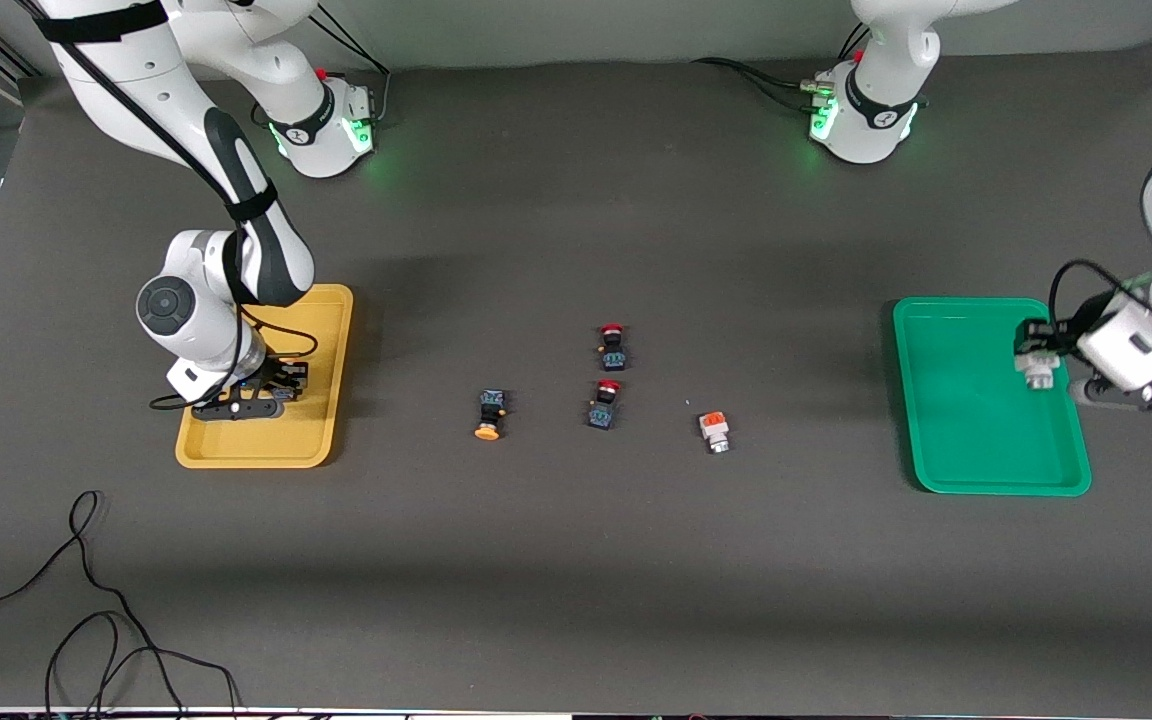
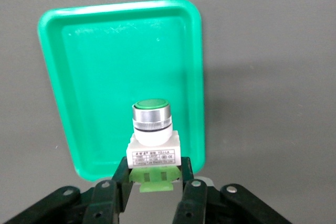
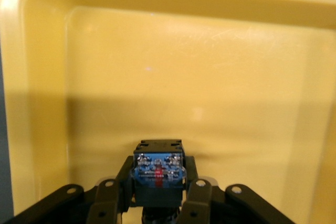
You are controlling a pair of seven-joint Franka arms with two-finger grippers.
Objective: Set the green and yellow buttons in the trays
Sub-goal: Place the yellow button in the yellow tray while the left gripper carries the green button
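My left gripper (image 2: pixel 155 174) is shut on the white body of a green-capped button (image 2: pixel 152 124). It holds the button over the green tray (image 2: pixel 94 77), near the tray's edge toward the left arm's end (image 1: pixel 1036 365). My right gripper (image 3: pixel 159 182) is shut on a black-blue bodied button (image 3: pixel 159 167), low inside the yellow tray (image 3: pixel 210 77); its cap is hidden. A yellow-orange capped button (image 1: pixel 489 415) and an orange-capped white button (image 1: pixel 714 431) lie on the table between the yellow tray (image 1: pixel 326 400) and the green tray (image 1: pixel 956 400).
Two red-capped dark buttons (image 1: pixel 612 345) (image 1: pixel 604 403) lie mid-table between the two loose buttons. A black cable (image 1: pixel 86 600) loops on the mat near the front edge at the right arm's end.
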